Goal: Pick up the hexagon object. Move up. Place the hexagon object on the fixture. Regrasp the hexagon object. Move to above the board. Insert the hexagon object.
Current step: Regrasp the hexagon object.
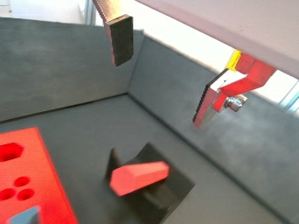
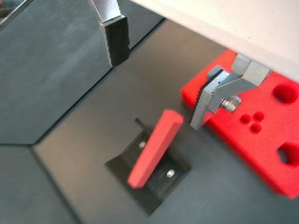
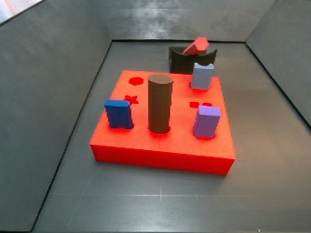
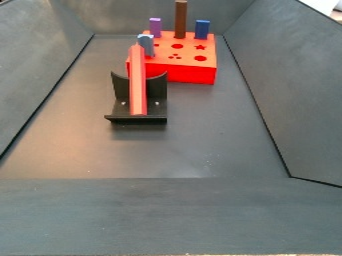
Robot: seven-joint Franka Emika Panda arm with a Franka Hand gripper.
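Dark grey walls and a dark grey floor (image 4: 201, 150) make a box around everything. On that floor, the long salmon-pink hexagon rod (image 4: 138, 72) leans on the small black L-shaped fixture (image 4: 138, 108), tilted with one end up. Behind the fixture sits the big flat bright-red board (image 3: 165, 136) with blue, purple and brown pegs standing in it. In both wrist views the gripper (image 2: 163, 57) hangs high above the rod, fingers spread wide apart. Nothing sits between its silver fingers (image 1: 119, 39); they touch nothing.
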